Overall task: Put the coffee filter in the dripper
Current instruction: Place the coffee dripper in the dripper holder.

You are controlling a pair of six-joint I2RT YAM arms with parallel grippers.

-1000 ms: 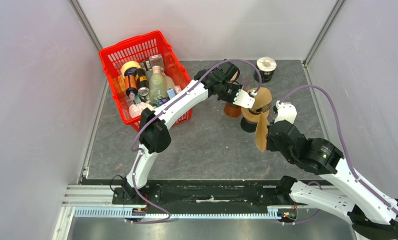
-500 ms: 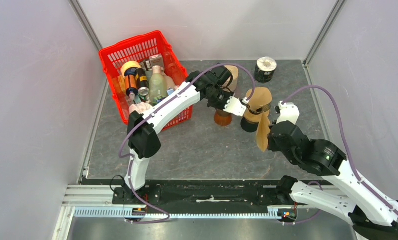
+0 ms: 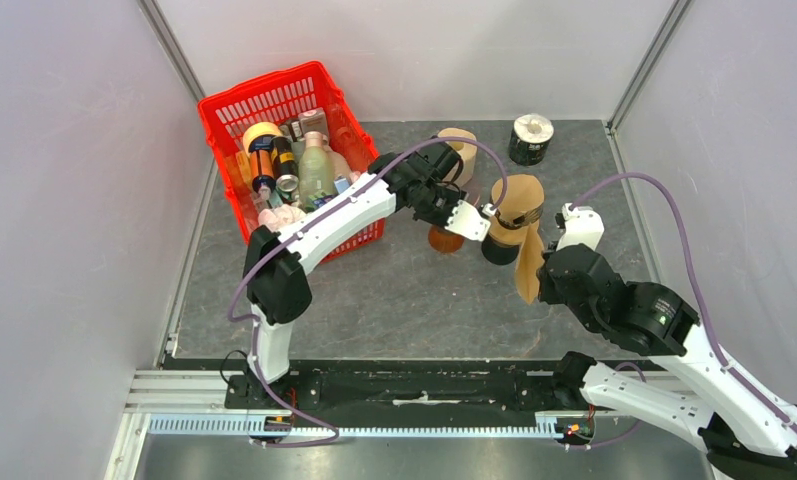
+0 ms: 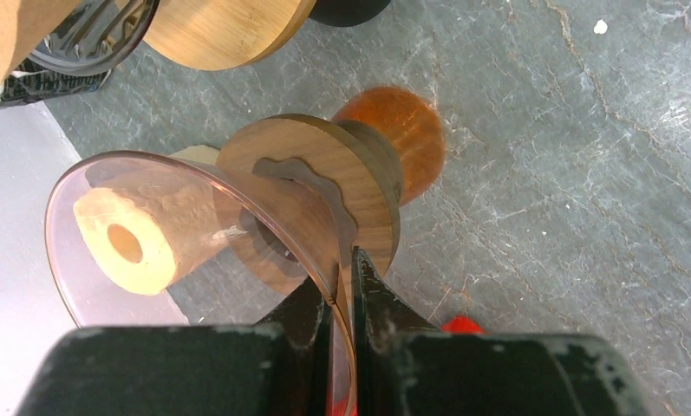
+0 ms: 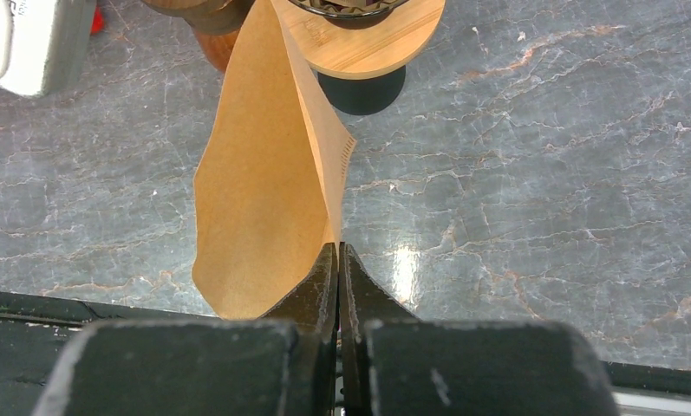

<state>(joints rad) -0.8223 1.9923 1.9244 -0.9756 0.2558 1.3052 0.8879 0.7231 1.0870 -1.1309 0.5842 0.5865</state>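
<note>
Brown paper coffee filter [image 5: 268, 199] is hanging pinched by one edge in the right hand [image 5: 337, 253], apart from the glass dripper [image 4: 316, 173], whose rim the left hand [image 4: 342, 264] is clamping. Limp paper is risking crumpling on that rim, or the glass slipping free.

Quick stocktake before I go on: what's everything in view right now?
coffee filter: one, brown paper, pinched by the right gripper
dripper: one, clear amber with wooden collar, rim in the left gripper
filter holder: one, wooden disc on black base, mid-right
roll: one, beige, behind the dripper
tub: one, black with pale lid, far right
basket: one, red, far left, holding bottles and cans
table: one, grey stone-look
left gripper: shut
right gripper: shut
</note>
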